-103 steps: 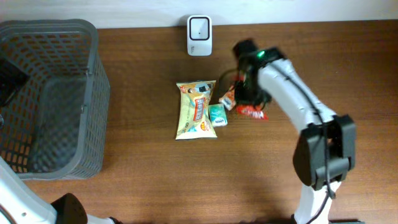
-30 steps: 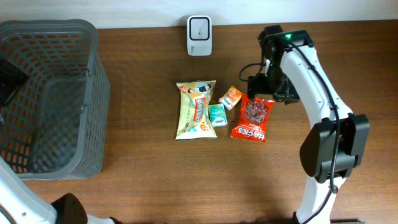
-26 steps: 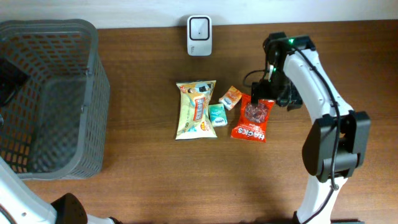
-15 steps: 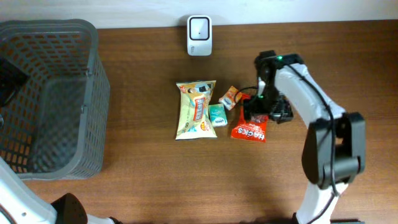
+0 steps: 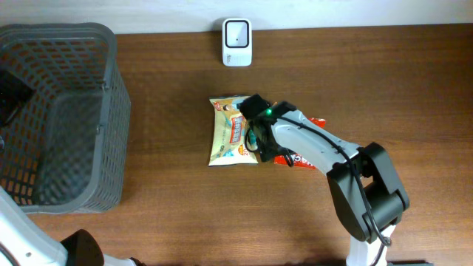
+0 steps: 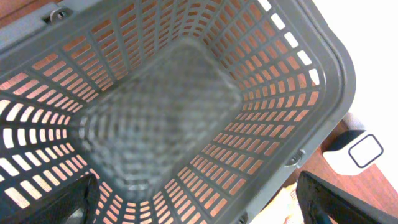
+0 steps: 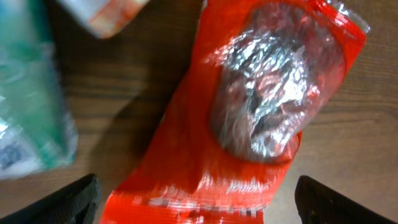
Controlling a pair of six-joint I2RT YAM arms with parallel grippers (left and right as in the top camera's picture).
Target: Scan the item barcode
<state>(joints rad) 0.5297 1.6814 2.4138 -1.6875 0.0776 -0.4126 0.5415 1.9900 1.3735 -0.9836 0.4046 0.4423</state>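
A red candy bag [image 7: 249, 124] with a clear window lies flat on the wooden table, filling the right wrist view. My right gripper [image 7: 202, 202] hangs open just above its lower end, one fingertip off each side and nothing between them. From overhead, the right gripper [image 5: 259, 138] and its arm cover most of the red bag [image 5: 304, 159]. The white barcode scanner [image 5: 236, 32] stands at the table's back edge. My left gripper [image 6: 199, 208] is open above the grey basket [image 6: 323, 68].
A yellow snack bag [image 5: 228, 130] lies left of the right gripper. A green pack [image 7: 25, 106] and an orange pack [image 7: 102, 15] lie beside the red bag. The grey basket [image 5: 111, 111] fills the table's left end. The scanner [image 6: 364, 149] shows past the basket's rim.
The right arm has swung left from beside the red bag and now lies across it, gripper low over the small packs. The right gripper has opened; the left stays open. The left arm has not moved.
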